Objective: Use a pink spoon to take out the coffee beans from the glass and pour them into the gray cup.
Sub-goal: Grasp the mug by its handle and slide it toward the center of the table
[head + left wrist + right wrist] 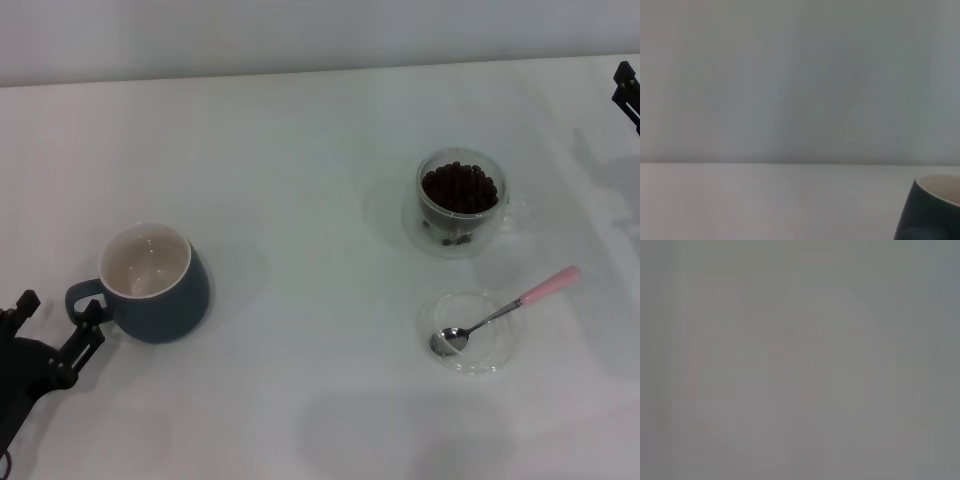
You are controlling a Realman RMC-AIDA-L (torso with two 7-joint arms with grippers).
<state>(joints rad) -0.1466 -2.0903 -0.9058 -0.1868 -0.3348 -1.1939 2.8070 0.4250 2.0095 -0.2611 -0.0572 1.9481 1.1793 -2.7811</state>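
Gray cup pickup is looking like the coming step, nothing gripped yet. One pink spoon (505,308) is lying with its metal bowl in a clear saucer (470,335) toward the near right part of the worktop (300,150), the pink handle sticking out over the rim. Its long axis is running diagonally, bowl toward the near edge, handle tip pointing to the far right corner. One glass (461,204) is sitting just beyond the saucer, apart from it, heaped with coffee beans (459,187), too many to count. One gray cup (155,283) is sitting well apart toward the near left corner, inside looking empty, loop handle facing the left edge.

Right claw (626,92) is only peeking in at the far right edge; released or clenched, cannot tell. It is the nearer arm to the spoon, which is lying nearer the front edge and inward from it, handle end pointing roughly its way. Left claw (55,335) is waiting at the near left corner just beside the cup handle, fingers spread apart, grasping nothing. Left wrist view is catching only the cup's side.
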